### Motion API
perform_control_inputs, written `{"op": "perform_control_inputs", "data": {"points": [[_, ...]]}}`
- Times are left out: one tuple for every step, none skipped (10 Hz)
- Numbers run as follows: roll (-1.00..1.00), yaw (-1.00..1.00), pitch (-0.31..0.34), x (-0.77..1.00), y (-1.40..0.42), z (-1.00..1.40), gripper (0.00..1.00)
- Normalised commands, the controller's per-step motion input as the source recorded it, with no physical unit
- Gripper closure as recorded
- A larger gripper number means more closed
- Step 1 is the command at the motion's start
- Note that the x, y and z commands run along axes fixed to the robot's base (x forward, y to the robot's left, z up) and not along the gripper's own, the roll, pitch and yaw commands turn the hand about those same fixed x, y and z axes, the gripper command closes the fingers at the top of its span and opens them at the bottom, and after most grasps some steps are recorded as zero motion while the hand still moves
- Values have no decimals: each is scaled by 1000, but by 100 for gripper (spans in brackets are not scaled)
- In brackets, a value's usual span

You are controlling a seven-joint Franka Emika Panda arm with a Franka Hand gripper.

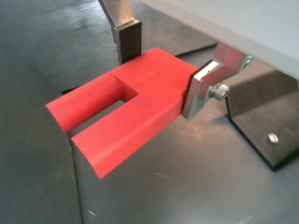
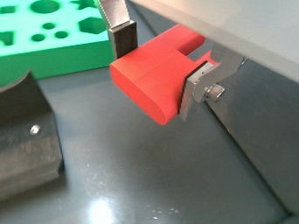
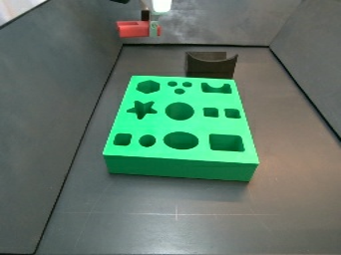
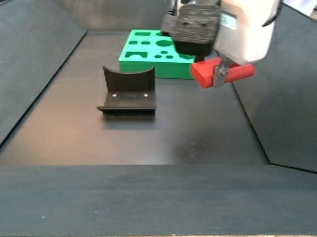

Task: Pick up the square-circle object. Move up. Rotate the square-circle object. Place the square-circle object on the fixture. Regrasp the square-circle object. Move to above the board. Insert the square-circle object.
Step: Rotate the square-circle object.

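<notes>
- The square-circle object (image 2: 158,79) is clamped between the silver fingers (image 1: 208,86) of the tool (image 2: 158,59) and hangs in the air, clear of the table (image 3: 173,209) in both side views (a small red patch at the far end of the enclosure in a side view (image 3: 131,28)).
- In a wrist view the square-circle object (image 1: 122,109) shows a square body with a stepped cut-out, lying crosswise between the pads.
- The tool (image 4: 217,72) is closed on the piece; one dark pad presses one face and a silver plate with a bolt presses the opposite face.
- Judged from this, the pick-up and the move up look done, and the step in hand is likely the rotation, or the carry toward the fixture (image 4: 128,90).
- The next move would call for bringing the piece over the fixture's curved notch and lowering it so it seats there, with the orientation settled first.
- The fixture (image 3: 210,62) stands just beyond the far edge of the board (image 3: 182,129); its notch is empty.
- The board (image 4: 146,51) lies flat on the table, its shaped holes all unfilled.
- The table is dark grey and slightly glossy, with sloping dark walls around it (a closed-in work cell); nothing else lies on it.
</notes>
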Motion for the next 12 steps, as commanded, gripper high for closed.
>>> {"op": "perform_control_inputs", "data": {"points": [[0, -1000, -8, -9, 12, -9, 100], [0, -1000, -9, -9, 12, -9, 100], [0, -1000, -9, -9, 12, -10, 100], [0, -1000, -9, -10, 12, -10, 100], [0, -1000, -9, -10, 12, -10, 100], [0, -1000, -10, -10, 11, -10, 100], [0, -1000, -10, -10, 12, -10, 100], [0, -1000, -11, -10, 11, -10, 100], [0, -1000, -11, -10, 11, -10, 100], [0, -1000, -12, -11, 11, -10, 100], [-1, -1000, -12, -11, 11, -10, 100], [-1, -1000, -13, -11, 11, -10, 100]]}}
